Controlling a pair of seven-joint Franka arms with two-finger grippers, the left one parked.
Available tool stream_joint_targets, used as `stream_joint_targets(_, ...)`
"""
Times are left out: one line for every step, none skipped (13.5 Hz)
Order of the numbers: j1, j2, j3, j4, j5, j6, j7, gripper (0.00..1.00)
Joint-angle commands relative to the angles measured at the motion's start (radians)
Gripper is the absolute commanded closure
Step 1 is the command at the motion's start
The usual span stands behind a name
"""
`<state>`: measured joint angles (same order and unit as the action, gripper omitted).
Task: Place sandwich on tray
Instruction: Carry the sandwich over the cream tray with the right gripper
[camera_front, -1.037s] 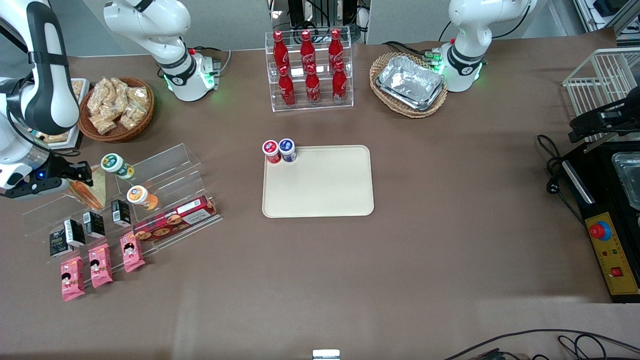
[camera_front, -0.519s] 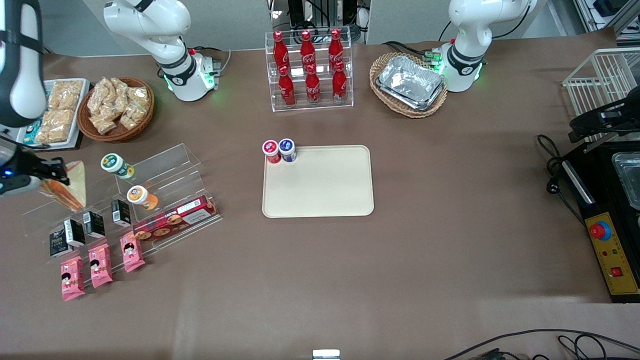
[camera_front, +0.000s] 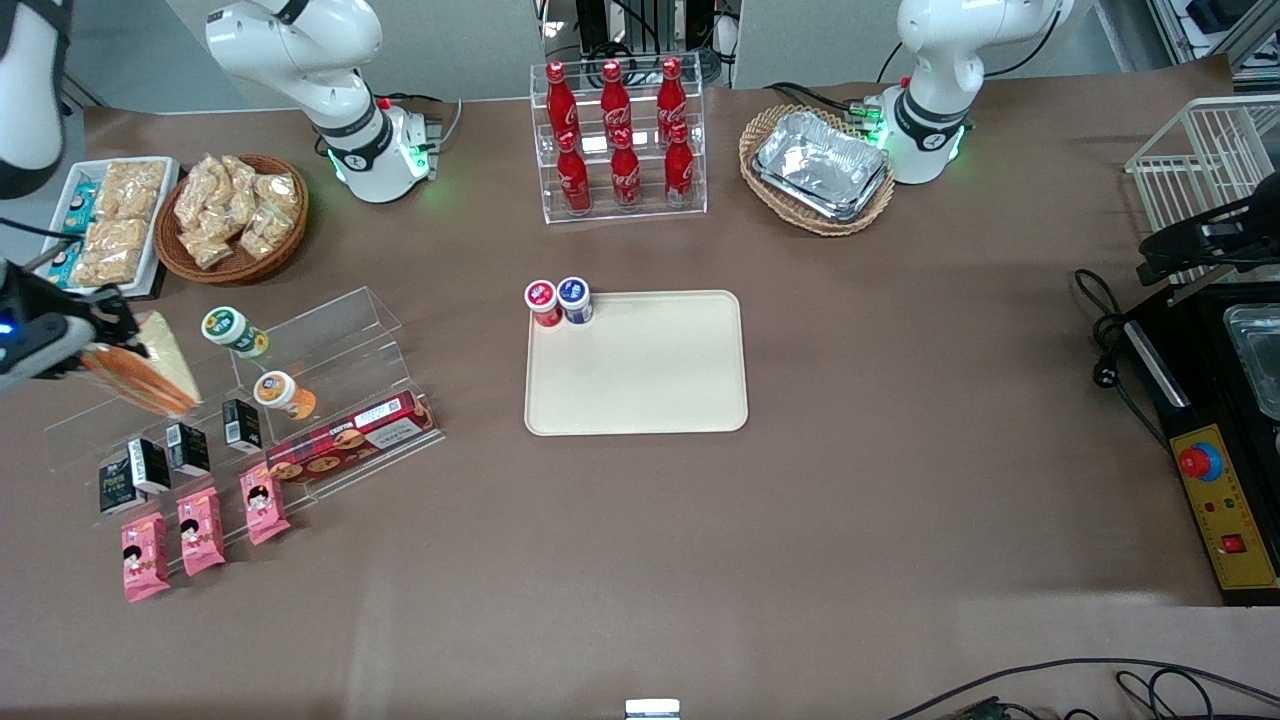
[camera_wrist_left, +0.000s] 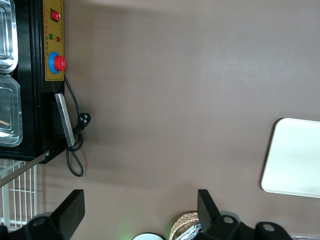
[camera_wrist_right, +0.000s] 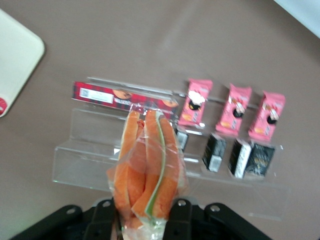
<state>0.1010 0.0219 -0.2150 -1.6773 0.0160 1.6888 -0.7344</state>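
Right now you're partway: the desk (camera_front: 700, 520) carries the tray (camera_front: 640, 380) mid-way, still without the sandwich (camera_front: 150, 365) — that's gripped in your hand (camera_front: 100, 335), lifted above the clear stepped rack (camera_front: 250, 400) at the working arm's end. What's left, I'd judge, is the carry across and the set-down. On the tray's corner stand two small cups (camera_front: 559, 300); the rack holds small jars, black cartons and a biscuit box.

Front view looks down over the whole table; both wrist views face downward, closer — all share the tray (camera_front: 636, 362).
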Motion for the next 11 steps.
stream_joint_targets(0.006,0.046,0.112,0.083,0.021,-0.041,-0.04,0.66)
stream_joint_targets(0.006,0.05,0.158,0.09,0.019,-0.041,-0.043,0.66)
stream_joint_targets(0.006,0.056,0.201,0.094,0.019,-0.041,-0.046,0.66)
stream_joint_targets(0.008,0.068,0.242,0.096,0.019,-0.037,-0.054,0.66)
stream_joint_targets(0.008,0.079,0.293,0.096,0.019,-0.029,-0.063,0.66)
stream_joint_targets(0.008,0.092,0.343,0.109,0.019,-0.026,-0.06,0.67)
stream_joint_targets(0.008,0.125,0.394,0.138,0.019,-0.026,-0.057,0.67)
stream_joint_targets(0.008,0.154,0.435,0.166,0.018,-0.026,-0.054,0.67)
stream_joint_targets(0.011,0.186,0.472,0.191,0.016,-0.024,-0.053,0.67)
stream_joint_targets(0.023,0.216,0.506,0.205,0.012,-0.011,-0.054,0.67)
stream_joint_targets(0.049,0.234,0.517,0.205,0.009,0.026,-0.054,0.67)
